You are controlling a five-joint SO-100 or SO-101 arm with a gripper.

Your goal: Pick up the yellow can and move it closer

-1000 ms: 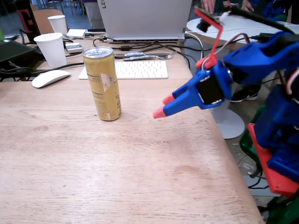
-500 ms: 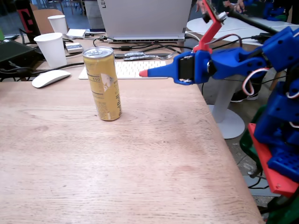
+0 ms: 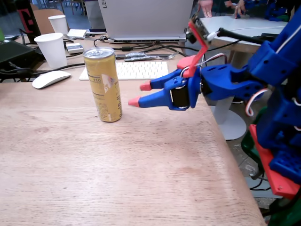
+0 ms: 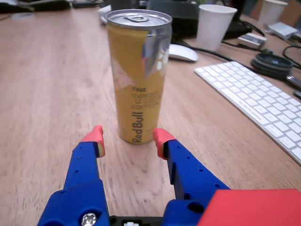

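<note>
Yellow can (image 3: 103, 84) standing upright on the wooden desk (image 3: 94, 169), blue pincer (image 3: 139, 93) slightly apart, just beside it, holding nothing

Upright on the table (image 3: 94, 179) in the fixed view, the yellow can (image 3: 103, 84); just to its right, apart from it, the gripper (image 3: 139, 93), fingertips toward the can; behind the can, the keyboard (image 3: 136, 69); left of that, the mouse (image 3: 51, 78) and a paper cup (image 3: 51, 50); farther back, another cup (image 3: 58, 23) and the laptop (image 3: 143, 19); in the wrist view, can (image 4: 138, 77) just beyond the parted fingertips (image 4: 97, 134), keyboard (image 4: 263, 103) to the right.
</note>
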